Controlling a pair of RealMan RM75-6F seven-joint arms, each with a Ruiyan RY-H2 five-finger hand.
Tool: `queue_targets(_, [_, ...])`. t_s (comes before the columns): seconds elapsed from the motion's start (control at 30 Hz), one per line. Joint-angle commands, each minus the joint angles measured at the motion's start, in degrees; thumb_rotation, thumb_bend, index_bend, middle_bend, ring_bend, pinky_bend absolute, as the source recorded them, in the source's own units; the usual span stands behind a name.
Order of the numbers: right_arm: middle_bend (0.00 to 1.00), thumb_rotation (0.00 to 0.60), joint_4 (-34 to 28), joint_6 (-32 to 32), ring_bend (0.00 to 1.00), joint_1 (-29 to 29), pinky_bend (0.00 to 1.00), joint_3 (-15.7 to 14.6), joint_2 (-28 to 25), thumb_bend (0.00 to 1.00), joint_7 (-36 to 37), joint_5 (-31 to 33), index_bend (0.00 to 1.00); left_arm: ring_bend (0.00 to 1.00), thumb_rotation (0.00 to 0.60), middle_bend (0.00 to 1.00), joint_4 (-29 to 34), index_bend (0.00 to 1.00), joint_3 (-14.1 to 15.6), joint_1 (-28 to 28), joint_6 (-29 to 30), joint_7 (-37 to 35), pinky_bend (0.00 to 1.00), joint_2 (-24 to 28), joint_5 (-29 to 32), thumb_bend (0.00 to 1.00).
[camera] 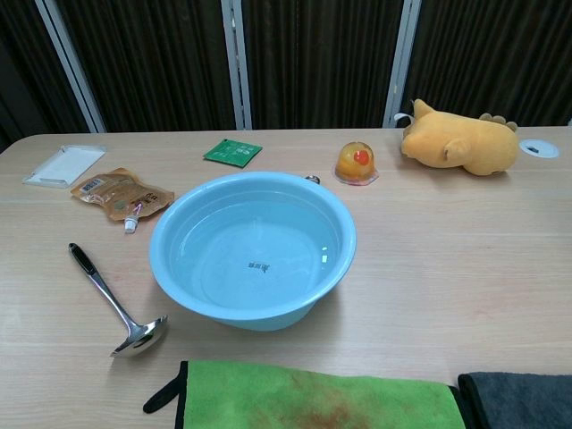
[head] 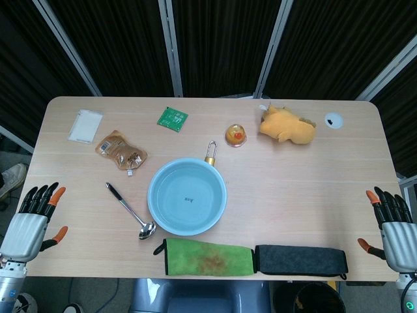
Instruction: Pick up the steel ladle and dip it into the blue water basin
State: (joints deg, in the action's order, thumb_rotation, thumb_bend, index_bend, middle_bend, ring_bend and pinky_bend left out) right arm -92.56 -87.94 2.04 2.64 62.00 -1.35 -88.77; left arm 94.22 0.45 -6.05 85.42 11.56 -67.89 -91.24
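Nearest edge: a green cloth [head: 208, 257] and a grey cloth [head: 300, 259] lie end to end. At the table's [head: 313, 189] near corners, the left hand [head: 32, 218] and right hand [head: 394, 225] hover off the edge, fingers spread, each holding nothing; only the head view shows them. The ladle [head: 130, 210] lies flat just left of the basin [head: 187, 195], bowl toward the near edge, black handle angled away to the left, apart from both hands. The basin, centre table, holds water. Behind it: a padlock [head: 210, 155] touching the rim, a brown pouch [head: 121, 150], a jelly cup [head: 236, 135]. Farthest: a white packet [head: 85, 125], a green sachet [head: 172, 118], a yellow plush [head: 287, 125].
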Motion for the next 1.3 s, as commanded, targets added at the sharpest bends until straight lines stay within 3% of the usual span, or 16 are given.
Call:
queue_targets(0.03, [0.00,0.600,-0.04,-0.08,0.00,0.00,0.00,0.03,0.03,0.00,-0.04,-0.04,0.00,0.00,0.600,0.00,-0.09,0.01,-0.02,0.03,-0.03,-0.04,0.00,0.01,0.11,0.27])
queue_targets(0.3, [0.00,0.600,-0.21,0.14,0.00,0.28,0.00,0.13,0.44,0.00,-0.43,-0.20,0.00,0.00,0.600,0.00,-0.30,0.04,-0.06,-0.08,-0.66,-0.50,0.00,0.33,0.75,0.27])
queue_targets(0.47, [0.00,0.600,-0.23,0.64,0.00,0.46,0.00,0.21,0.59,0.00,-0.66,0.20,0.00,0.00,0.600,0.00,-1.10,0.23,-0.76,-1.06,-3.24,-1.60,0.00,0.46,3.11,0.27])
queue_targets(0.63, [0.00,0.600,-0.02,1.92,0.00,0.99,0.00,0.77,0.52,0.00,-0.29,1.68,0.00,0.00,0.600,0.00,-6.82,0.35,-1.58,-3.48,-8.52,-2.13,0.00,-1.17,6.07,0.28])
queue_targets(0.97, [0.00,0.600,0.23,3.31,0.00,1.69,0.00,1.79,0.74,0.00,-0.53,4.01,0.00,0.00,0.600,0.00,-15.17,0.42,-2.96,-6.93,-13.95,-3.90,0.00,-5.91,8.85,0.29])
queue_targets(1.1, [0.00,0.600,0.32,3.71,0.00,1.82,0.00,2.05,0.63,0.00,-0.26,4.73,0.00,0.00,0.600,0.00,-21.52,0.44,-4.76,-9.99,-17.75,-6.31,0.00,-9.84,10.54,0.29])
queue_targets(1.3, [0.00,0.600,0.53,4.67,0.00,2.22,0.00,2.47,0.49,0.00,0.16,5.88,0.00,0.00,0.600,0.00,-30.34,0.47,-5.06,-13.98,-20.73,-10.88,0.00,-15.52,8.69,0.29])
